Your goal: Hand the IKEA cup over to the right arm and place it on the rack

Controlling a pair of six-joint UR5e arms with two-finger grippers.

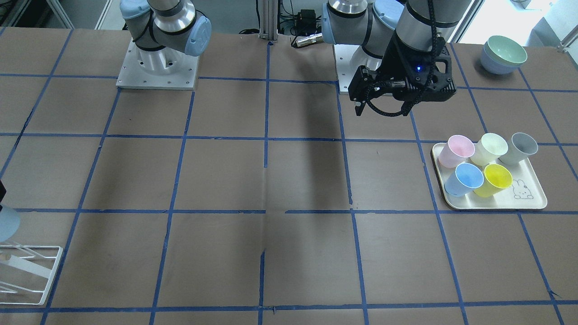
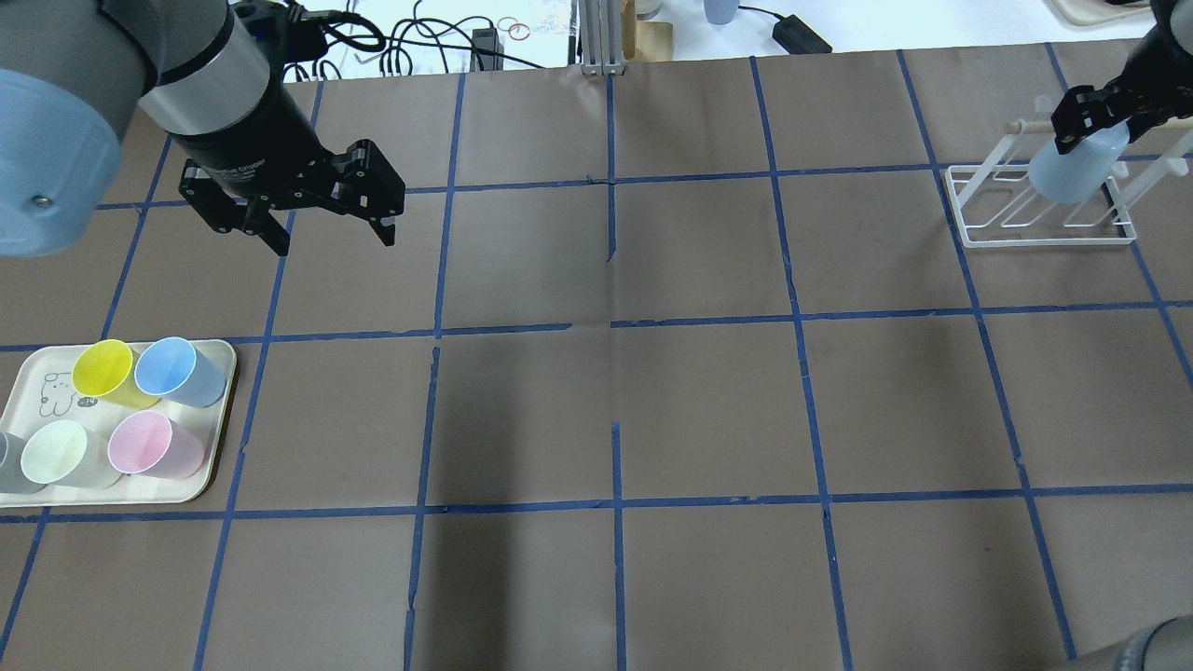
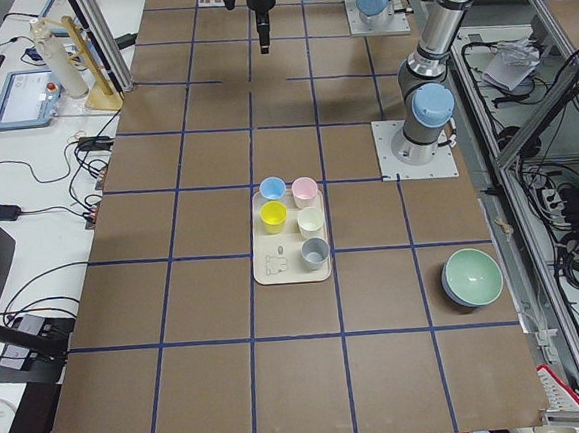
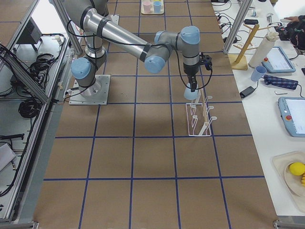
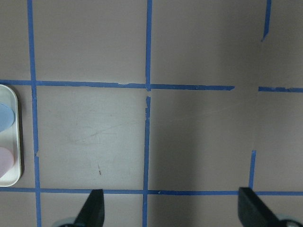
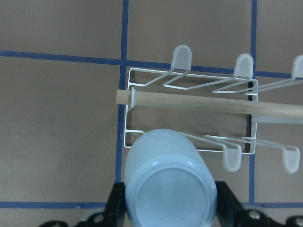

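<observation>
My right gripper [image 6: 170, 210] is shut on the IKEA cup [image 6: 170, 182], a pale blue tumbler held mouth down, bottom toward the wrist camera. The cup [image 2: 1072, 172] hangs over one end of the white wire rack [image 2: 1039, 228], above a front prong; I cannot tell if it touches. The rack's wooden rod [image 6: 208, 105] lies just beyond the cup. In the exterior right view the cup [image 4: 191, 91] is above the rack [image 4: 198, 121]. My left gripper [image 2: 334, 240] is open and empty above the table, far from the rack.
A cream bunny tray [image 2: 212, 466] at the left holds a second blue cup [image 2: 172, 368], a yellow cup [image 2: 102, 366], a pink cup [image 2: 149, 445], a pale green cup [image 2: 56, 452] and a grey one. Stacked bowls [image 1: 503, 54] stand near the left arm's base.
</observation>
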